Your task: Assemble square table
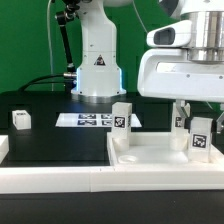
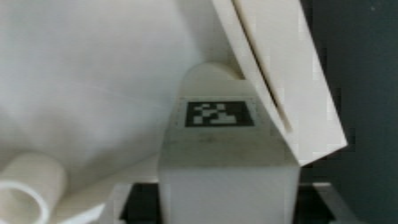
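The claw (image 1: 199, 115) straddles the leg (image 2: 222, 150) standing on the slab's (image 1: 155, 152) corner at the exterior view's right, can't tell if it's clamped, but that light, stiff, slick plastic probably wants a squeeze across its flat sides.

I see the square tabletop (image 1: 150, 158) lying flat on the black surface (image 1: 50, 150), white, rim raised; a tagged leg (image 1: 122, 118) stands upright at its far corner toward the exterior view's left; a second leg (image 1: 200, 138) stands upright at the exterior view's right, tag facing me; that leg (image 2: 221, 150) fills the wrist view; a third leg (image 1: 21, 120) sits well apart, off the slab, at the exterior view's left
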You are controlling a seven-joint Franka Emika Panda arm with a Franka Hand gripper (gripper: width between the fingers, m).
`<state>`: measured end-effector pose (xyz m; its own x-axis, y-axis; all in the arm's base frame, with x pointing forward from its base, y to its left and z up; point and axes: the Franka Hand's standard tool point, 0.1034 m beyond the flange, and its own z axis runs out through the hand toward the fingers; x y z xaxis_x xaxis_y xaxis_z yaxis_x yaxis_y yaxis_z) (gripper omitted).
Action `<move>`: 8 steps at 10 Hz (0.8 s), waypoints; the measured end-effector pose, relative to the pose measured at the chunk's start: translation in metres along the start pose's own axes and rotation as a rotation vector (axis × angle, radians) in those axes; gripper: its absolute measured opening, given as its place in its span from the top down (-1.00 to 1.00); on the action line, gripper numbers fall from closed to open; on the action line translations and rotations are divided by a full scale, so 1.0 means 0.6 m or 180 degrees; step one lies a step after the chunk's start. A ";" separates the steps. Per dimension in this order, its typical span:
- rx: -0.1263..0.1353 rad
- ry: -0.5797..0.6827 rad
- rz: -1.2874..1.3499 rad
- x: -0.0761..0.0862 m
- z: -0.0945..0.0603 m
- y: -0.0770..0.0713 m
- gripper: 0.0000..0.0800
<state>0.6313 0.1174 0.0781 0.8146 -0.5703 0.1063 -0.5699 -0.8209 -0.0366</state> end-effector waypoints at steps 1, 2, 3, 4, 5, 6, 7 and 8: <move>-0.0001 -0.0002 0.0249 0.000 0.000 0.001 0.28; 0.0000 -0.0005 0.0621 0.001 0.000 0.003 0.27; -0.0004 -0.0005 0.0926 0.001 0.001 0.005 0.27; -0.0006 -0.0007 0.1209 0.001 0.001 0.006 0.27; -0.0003 -0.0014 0.1530 0.000 0.001 0.008 0.27; 0.0007 -0.0035 0.1949 0.000 0.001 0.010 0.27; 0.0009 -0.0043 0.2090 0.001 0.001 0.012 0.27; 0.0017 -0.0078 0.2441 0.001 0.001 0.013 0.27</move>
<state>0.6272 0.1105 0.0773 0.1937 -0.9807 0.0270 -0.9760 -0.1955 -0.0960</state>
